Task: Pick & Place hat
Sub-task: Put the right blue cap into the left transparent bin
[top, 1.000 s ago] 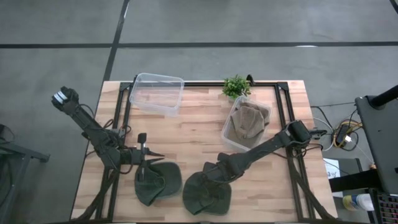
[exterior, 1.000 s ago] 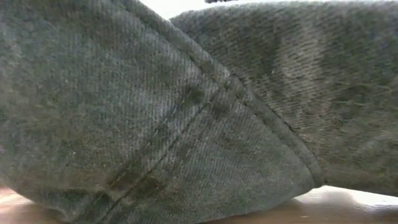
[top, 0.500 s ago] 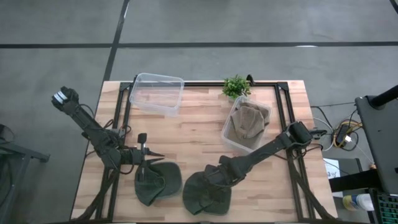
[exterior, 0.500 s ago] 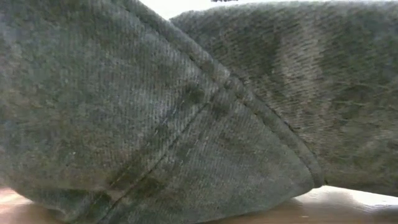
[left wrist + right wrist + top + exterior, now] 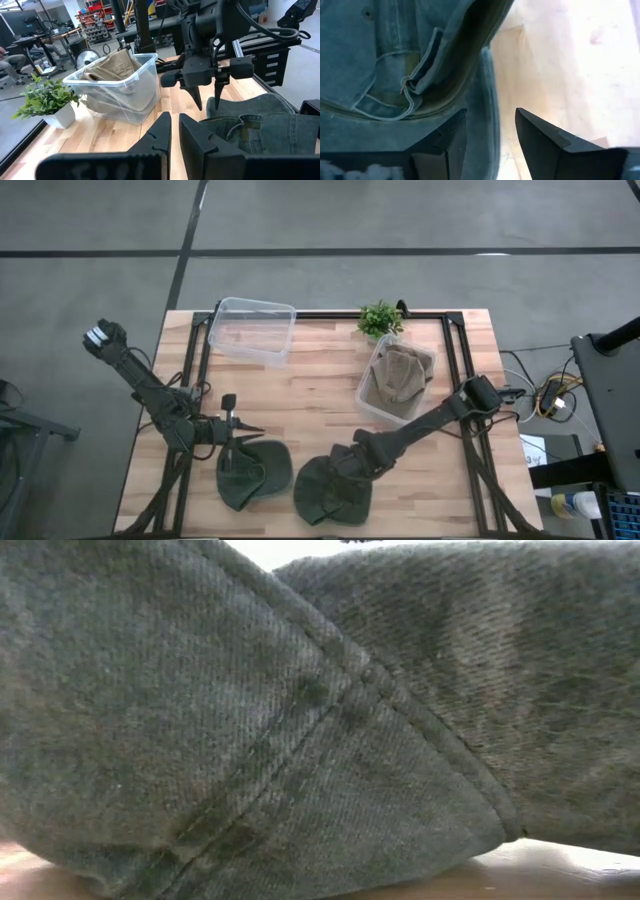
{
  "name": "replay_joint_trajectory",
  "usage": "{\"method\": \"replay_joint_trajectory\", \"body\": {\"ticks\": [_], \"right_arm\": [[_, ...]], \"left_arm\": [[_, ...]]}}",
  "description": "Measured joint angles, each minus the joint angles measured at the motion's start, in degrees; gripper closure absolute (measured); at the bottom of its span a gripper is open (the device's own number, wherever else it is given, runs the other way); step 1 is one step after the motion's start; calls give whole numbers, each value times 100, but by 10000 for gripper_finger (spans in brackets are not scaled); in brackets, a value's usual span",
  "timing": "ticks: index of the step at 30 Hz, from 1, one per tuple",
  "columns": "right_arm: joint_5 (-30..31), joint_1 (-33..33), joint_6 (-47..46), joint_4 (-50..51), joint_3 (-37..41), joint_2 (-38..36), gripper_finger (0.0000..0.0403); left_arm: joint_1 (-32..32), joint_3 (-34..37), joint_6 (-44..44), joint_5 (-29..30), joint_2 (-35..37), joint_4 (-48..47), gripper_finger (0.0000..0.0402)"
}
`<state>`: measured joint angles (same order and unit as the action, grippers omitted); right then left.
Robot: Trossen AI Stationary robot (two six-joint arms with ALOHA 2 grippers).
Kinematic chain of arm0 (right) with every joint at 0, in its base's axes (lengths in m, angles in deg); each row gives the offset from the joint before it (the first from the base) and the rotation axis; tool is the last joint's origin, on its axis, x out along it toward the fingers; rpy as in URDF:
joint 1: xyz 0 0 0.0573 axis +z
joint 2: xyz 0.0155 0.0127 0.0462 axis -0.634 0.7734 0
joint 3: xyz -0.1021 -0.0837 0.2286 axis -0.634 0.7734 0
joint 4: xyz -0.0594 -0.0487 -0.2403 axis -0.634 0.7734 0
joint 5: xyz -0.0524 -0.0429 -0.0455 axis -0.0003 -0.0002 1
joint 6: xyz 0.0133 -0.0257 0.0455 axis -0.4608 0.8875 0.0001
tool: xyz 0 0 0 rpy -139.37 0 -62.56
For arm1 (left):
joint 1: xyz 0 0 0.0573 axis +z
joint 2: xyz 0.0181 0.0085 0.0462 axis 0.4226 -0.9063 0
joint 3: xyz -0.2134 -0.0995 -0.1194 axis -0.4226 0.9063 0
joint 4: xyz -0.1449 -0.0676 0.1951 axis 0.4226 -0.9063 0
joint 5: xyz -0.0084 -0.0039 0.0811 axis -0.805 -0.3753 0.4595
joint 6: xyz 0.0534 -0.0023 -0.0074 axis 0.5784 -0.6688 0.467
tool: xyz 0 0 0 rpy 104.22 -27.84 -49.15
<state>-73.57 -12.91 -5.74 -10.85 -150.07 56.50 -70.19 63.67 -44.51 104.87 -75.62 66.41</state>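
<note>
Dark green hat lies at the table's six o'clock edge; the right gripper, fingers narrowly parted, straddles its rim and may pinch only loose fabric, which could slip.

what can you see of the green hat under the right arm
The green hat is a dark olive cap of denim-like cloth with stitched seams, lying upside down on the wooden table near its front edge, its inner band and a loose strap showing in the right wrist view. Another green hat lies just to its left. The right tool is right over its rim, fingers open, with the edge between them.
</note>
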Motion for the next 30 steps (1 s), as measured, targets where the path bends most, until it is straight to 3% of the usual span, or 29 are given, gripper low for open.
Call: {"method": "replay_joint_trajectory", "body": {"ticks": [9, 16, 25, 30], "right_arm": [[-152, -20, -15, -309, 107, 0, 274], [-209, -69, -42, -346, 107, 0, 378], [-191, -161, -188, -155, -74, -121, 391], [152, -224, -168, 48, -268, -422, 392]], "left_arm": [[0, 0, 2, 0, 0, -2, 371], [-1, 0, 4, 0, 0, -2, 371], [2, 0, 4, 0, 0, -1, 371], [3, 0, -96, 2, 0, 5, 371]]}}
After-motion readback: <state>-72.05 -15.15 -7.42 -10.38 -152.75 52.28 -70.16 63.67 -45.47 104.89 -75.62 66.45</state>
